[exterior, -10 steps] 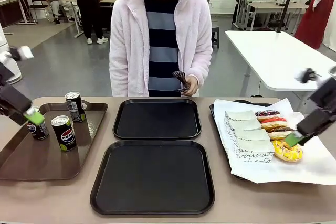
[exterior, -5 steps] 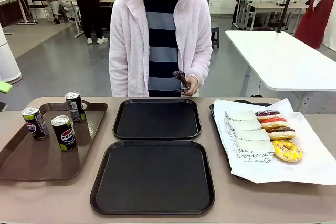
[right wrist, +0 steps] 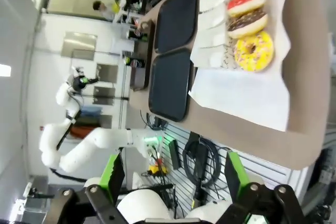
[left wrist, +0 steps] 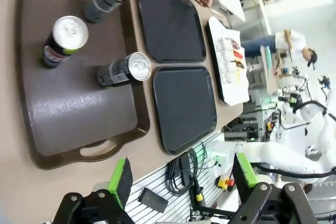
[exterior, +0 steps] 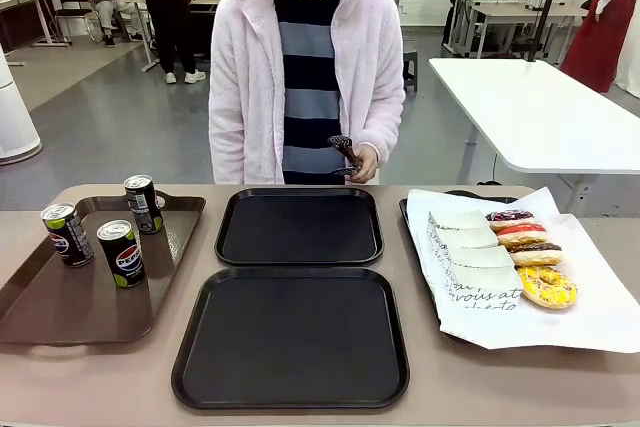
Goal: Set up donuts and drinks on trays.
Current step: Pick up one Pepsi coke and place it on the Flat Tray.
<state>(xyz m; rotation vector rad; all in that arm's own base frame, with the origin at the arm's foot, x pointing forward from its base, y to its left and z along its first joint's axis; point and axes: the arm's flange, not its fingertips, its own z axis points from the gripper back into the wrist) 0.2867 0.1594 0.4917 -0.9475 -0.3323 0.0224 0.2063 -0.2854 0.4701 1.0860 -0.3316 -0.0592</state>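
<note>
Showing left gripper (left wrist: 182, 171) spread wide, nothing held | right gripper (right wrist: 174, 174) spread wide too, nothing held | three cans (exterior: 120, 252) upright on brown tray (exterior: 60, 312), tabletop (exterior: 90, 382) left | two black trays (exterior: 292, 337) at centre, one behind the other | four donuts (exterior: 530, 252) in row on white paper (exterior: 590, 317), right, white sleeves (exterior: 470, 252) just beside them, off both black trays

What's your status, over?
Left gripper open, empty; right gripper open, empty. Three cans on brown tray, four donuts on paper, black trays bare. Person's hand with tongs at far edge, not in the way.
</note>
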